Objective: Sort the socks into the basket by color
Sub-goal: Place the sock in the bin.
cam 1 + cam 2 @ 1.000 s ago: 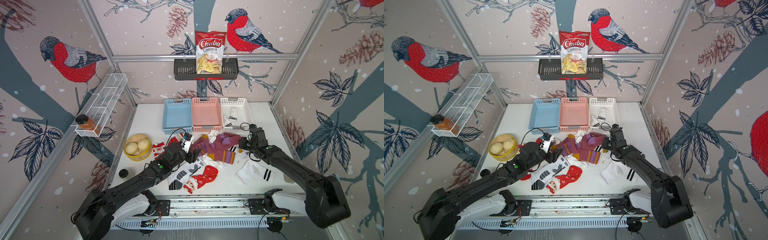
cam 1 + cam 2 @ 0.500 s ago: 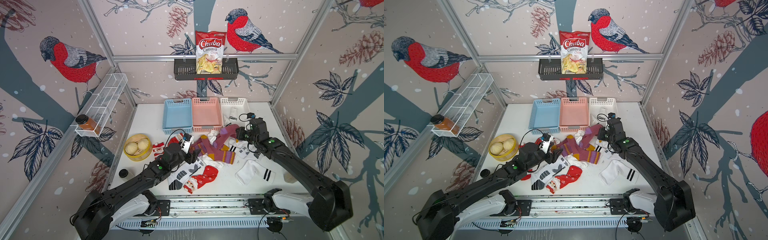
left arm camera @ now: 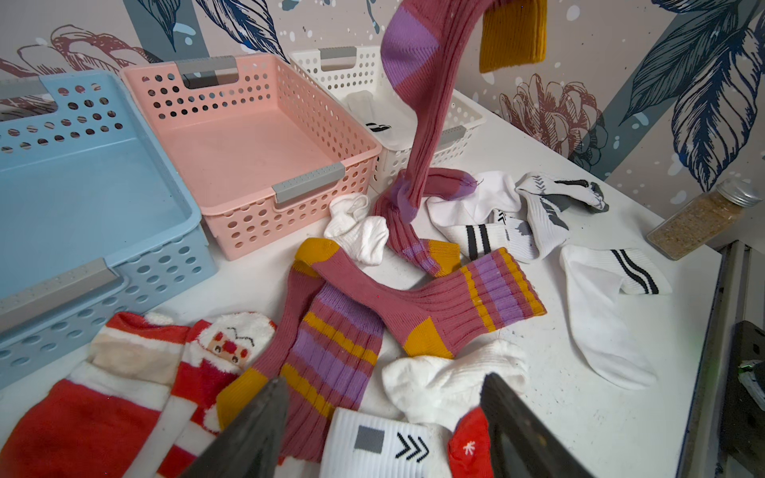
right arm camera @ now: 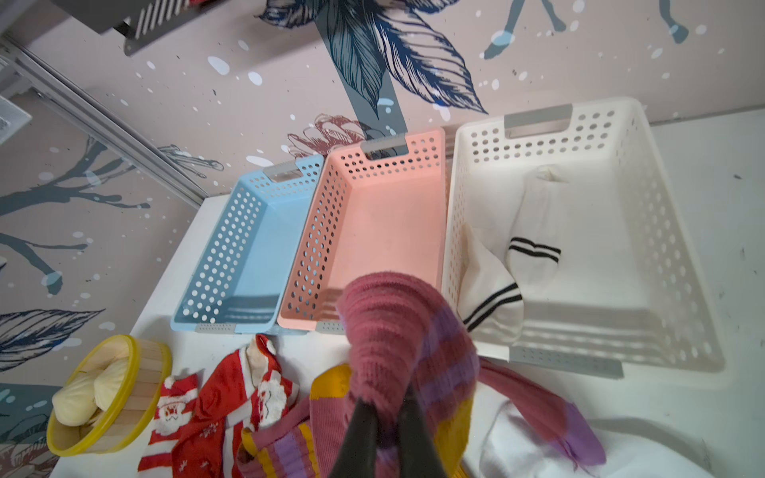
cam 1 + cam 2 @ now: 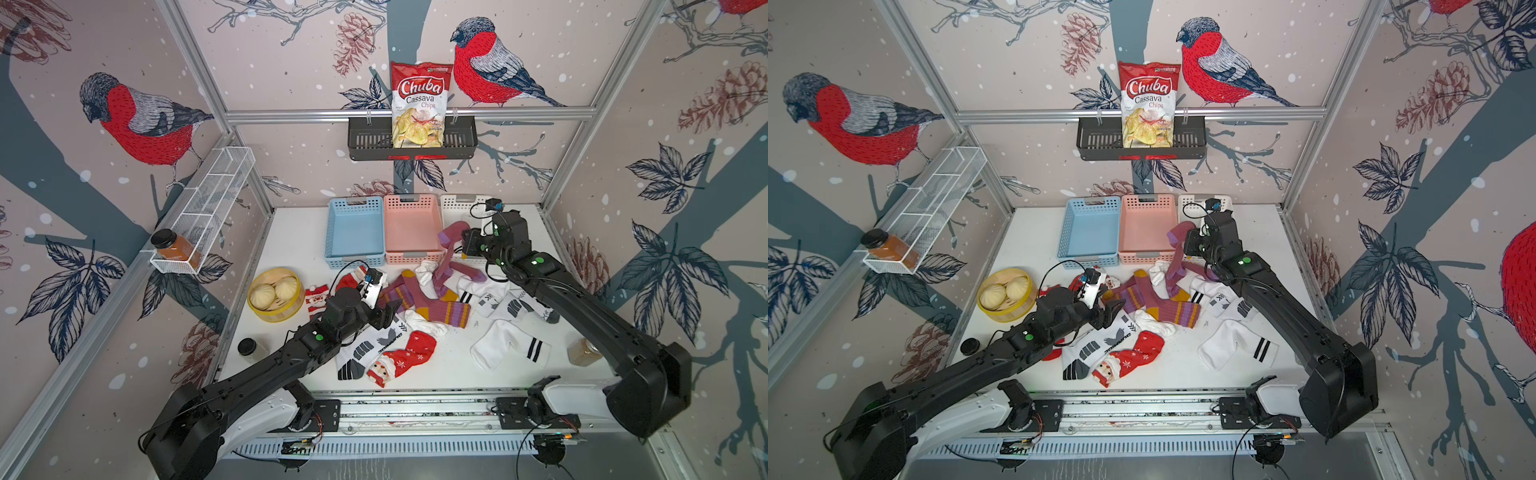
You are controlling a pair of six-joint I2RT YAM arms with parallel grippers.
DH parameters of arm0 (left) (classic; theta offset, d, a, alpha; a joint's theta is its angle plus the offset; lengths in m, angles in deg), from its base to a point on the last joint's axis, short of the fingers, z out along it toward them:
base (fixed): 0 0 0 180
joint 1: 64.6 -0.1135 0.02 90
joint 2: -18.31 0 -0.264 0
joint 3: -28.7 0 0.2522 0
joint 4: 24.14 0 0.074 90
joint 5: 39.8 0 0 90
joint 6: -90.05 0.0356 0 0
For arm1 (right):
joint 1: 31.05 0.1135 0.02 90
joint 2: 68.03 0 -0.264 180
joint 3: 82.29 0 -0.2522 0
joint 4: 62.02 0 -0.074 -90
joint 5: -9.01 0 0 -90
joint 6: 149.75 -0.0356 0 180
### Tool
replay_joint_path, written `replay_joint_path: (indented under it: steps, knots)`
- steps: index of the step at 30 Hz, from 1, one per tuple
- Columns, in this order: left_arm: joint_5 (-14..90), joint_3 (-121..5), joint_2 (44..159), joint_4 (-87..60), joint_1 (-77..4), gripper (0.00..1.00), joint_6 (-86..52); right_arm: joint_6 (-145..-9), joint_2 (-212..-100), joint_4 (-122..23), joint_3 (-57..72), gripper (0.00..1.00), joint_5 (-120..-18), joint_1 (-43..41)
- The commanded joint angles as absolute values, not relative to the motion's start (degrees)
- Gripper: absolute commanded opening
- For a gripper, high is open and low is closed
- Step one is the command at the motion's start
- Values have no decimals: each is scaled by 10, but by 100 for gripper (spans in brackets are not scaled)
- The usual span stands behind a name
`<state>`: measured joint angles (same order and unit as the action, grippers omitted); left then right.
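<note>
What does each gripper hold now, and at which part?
Right gripper: a maroon sock, pinched between its purple patch and mustard end. Left gripper: open, holding nothing.

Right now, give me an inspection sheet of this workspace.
Surface: white table, socks strewn mid-table.
Job's things: lifted maroon sock, tail on the pile; loose maroon socks, Santa socks, white socks on the table; blue basket, pink basket empty; white basket holds striped socks.
Clutter: bun steamer, spice jar, dark-lidded jar.
Hands: right hand shut on the lifted maroon sock; left hand open, empty, over the pile.
Cables: black cable loops at both wrists; no snag seen.
Surroundings: bird-print walls; chips bag in black rack; wire shelf with orange jar.
</note>
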<state>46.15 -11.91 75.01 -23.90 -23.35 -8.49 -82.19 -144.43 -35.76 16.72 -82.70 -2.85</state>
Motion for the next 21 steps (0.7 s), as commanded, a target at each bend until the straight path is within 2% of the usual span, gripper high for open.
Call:
replay_joint_path:
  steps: [1,10,21]
  knots:
    - [454,-115,748,-262,-233,75,-82,-808,-1467,-374,128,10,-837,-25]
    - [445,-106,740,-272,-233,76,-92,-791,-1571,-387,5,9,-831,-21]
    - [444,-101,732,-268,-233,77,-98,-791,-1776,-391,-139,10,-816,-21]
